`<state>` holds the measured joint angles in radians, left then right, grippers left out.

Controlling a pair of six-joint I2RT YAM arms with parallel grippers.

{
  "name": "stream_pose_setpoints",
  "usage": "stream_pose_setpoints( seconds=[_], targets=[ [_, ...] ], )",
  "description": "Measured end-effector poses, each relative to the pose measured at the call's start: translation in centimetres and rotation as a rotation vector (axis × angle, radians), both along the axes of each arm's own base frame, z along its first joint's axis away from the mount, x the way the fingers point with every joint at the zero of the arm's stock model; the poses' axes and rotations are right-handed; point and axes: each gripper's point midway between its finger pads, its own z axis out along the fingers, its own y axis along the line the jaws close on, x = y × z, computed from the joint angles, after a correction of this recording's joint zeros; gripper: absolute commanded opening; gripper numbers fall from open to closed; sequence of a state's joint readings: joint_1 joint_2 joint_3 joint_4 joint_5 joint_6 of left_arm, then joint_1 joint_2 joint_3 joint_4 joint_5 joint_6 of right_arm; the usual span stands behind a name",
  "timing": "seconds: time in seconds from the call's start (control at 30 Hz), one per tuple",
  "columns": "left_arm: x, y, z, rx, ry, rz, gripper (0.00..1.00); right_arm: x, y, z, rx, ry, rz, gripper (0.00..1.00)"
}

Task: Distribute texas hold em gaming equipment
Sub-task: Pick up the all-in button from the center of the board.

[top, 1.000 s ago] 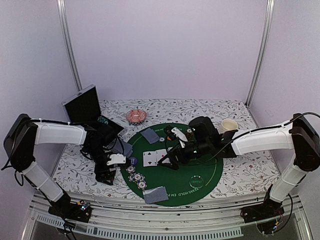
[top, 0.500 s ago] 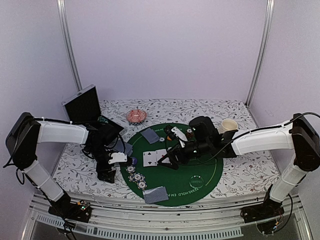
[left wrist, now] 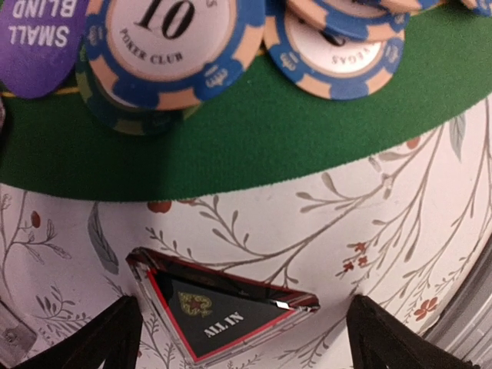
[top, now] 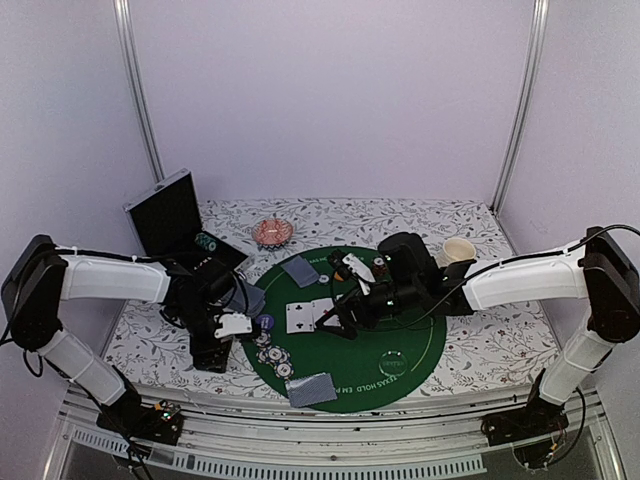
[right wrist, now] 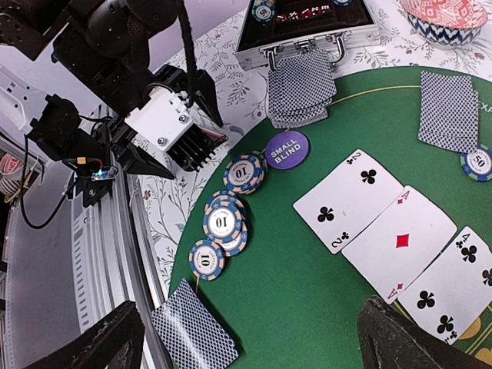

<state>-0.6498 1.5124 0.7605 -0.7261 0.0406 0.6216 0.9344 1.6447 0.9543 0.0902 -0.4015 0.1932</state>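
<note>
**Both grippers wide open at the card game**

The left gripper (left wrist: pixel 242 311) hangs low. Its fingers (left wrist: pixel 115 338) are spread wide and hold nothing. Between them, on the flowered cloth (left wrist: pixel 369 215), lies a black-and-red triangle marker (left wrist: pixel 223 307) that says ALL IN. The fingers do not touch it. Just past it is the edge of the green mat (left wrist: pixel 254 138). A blue chip (left wrist: pixel 165 38) marked 10 sits there, with a purple disc (left wrist: pixel 34 38) beside it.

The right gripper (right wrist: pixel 250 311) is spread wide too and holds nothing. It is over the green mat. Below it lie three face-up cards (right wrist: pixel 400 242) in a row: a two of clubs, an ace of diamonds and a four of clubs. Three small chip piles (right wrist: pixel 224 223) sit near the mat's edge, close to the left gripper. Face-down cards (right wrist: pixel 192 327) lie at the near edge of the mat, and more lie farther back.

The metal case (right wrist: pixel 361 34) is open and has chips in it. A fan of face-down cards lies just in front of it. A pink dish (top: pixel 272 232) and a cream mug (top: pixel 459 249) stand past the mat. I cannot tell what is inside them.
</note>
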Motion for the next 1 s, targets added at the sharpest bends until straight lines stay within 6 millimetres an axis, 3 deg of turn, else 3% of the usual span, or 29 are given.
stream_pose_setpoints(
  seconds=[0.2, 0.4, 0.73, 1.0],
  targets=[
    [0.3, -0.5, -0.1, -0.008, 0.004, 0.027, 0.86, 0.0, 0.0, 0.1, 0.0, -0.002, -0.003, 0.99],
    [0.5, -0.8, -0.1, -0.019, 0.001, 0.032, 0.72, 0.1, -0.2, 0.4, 0.004, -0.009, -0.007, 0.99],
    [0.2, -0.3, 0.0, -0.023, -0.02, 0.033, 0.75, 0.1, -0.5, 0.3, -0.006, -0.009, -0.011, 0.99],
    [-0.1, 0.1, 0.1, -0.016, -0.033, 0.027, 0.68, 0.3, -0.5, 0.3, -0.007, -0.013, -0.015, 0.99]
  ],
)
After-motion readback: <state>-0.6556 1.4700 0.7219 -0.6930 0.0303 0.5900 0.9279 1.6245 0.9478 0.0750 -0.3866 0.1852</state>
